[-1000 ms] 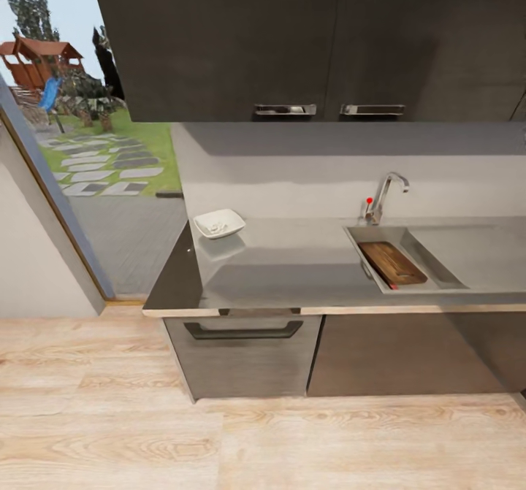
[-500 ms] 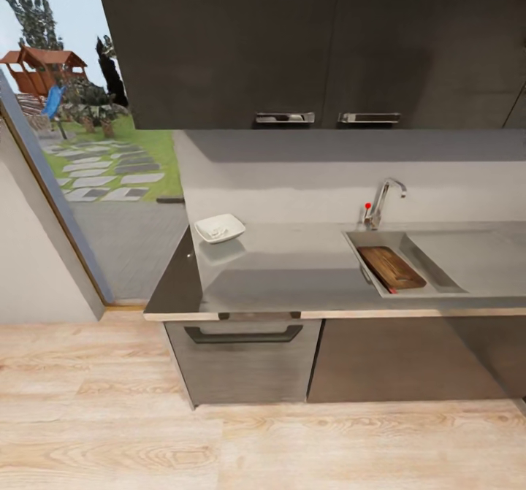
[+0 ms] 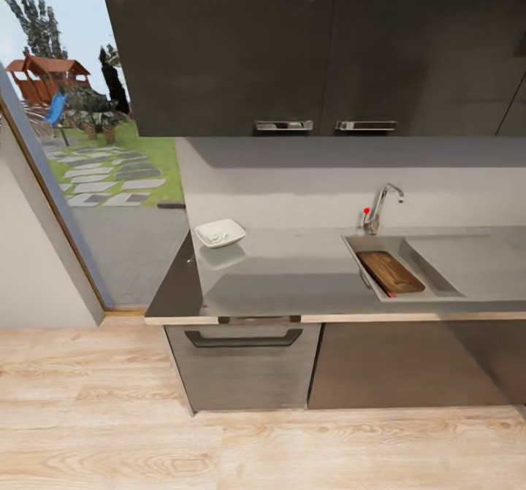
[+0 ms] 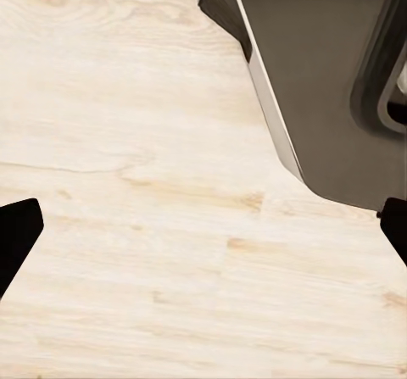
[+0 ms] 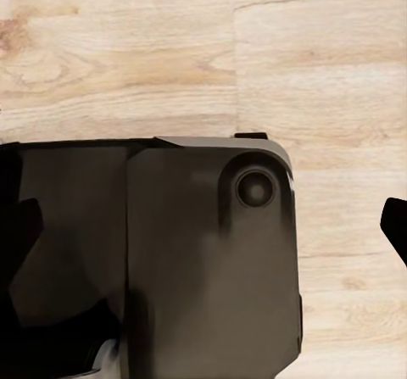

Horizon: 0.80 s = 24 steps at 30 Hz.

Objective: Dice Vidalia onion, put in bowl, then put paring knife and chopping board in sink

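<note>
Grey steel sink (image 3: 409, 253): holds dark brown wooden chopping board (image 3: 390, 272), red knife-handle tip at board's near corner. White squarish bowl (image 3: 219, 232): far-left grey countertop (image 3: 285, 274). Camera pulled back slightly since a second ago; things unmoved. Task looks finished. Both grippers spread wide, empty, over floor.

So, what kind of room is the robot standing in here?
Most likely a home kitchen: a steel countertop with a built-in sink and tap, dark wall cabinets above, and a chopping board lying in the sink.
</note>
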Motion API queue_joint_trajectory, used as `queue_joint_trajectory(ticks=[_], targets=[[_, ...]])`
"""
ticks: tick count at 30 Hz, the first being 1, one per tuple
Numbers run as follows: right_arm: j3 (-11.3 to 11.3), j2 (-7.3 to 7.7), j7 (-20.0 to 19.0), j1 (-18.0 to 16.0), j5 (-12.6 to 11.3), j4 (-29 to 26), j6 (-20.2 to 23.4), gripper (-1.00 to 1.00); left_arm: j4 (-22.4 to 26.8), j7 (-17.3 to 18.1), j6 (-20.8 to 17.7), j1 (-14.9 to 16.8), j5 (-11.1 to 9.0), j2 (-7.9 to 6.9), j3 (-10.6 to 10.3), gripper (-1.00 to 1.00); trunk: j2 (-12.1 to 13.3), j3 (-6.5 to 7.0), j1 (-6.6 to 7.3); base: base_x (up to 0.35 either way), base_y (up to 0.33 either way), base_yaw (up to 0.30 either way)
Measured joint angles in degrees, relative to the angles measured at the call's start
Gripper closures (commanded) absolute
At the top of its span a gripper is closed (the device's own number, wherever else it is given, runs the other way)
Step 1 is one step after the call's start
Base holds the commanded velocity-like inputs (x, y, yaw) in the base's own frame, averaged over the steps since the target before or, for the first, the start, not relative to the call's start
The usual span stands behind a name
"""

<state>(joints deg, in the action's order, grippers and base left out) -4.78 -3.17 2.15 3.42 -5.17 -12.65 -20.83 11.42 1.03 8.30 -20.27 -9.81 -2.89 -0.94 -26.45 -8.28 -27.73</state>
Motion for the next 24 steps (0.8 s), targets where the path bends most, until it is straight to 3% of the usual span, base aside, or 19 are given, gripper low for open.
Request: queue_joint_trajectory(ticks=[24], targets=[[0.0, -0.07, 0.0, 0.0, 0.0, 0.0, 0.0, -1.0, 0.0, 0.0, 0.0, 0.0, 0.0, 0.0, 0.0, -1.0, 0.0, 2.22, 0.0, 0.0, 0.0, 0.0]])
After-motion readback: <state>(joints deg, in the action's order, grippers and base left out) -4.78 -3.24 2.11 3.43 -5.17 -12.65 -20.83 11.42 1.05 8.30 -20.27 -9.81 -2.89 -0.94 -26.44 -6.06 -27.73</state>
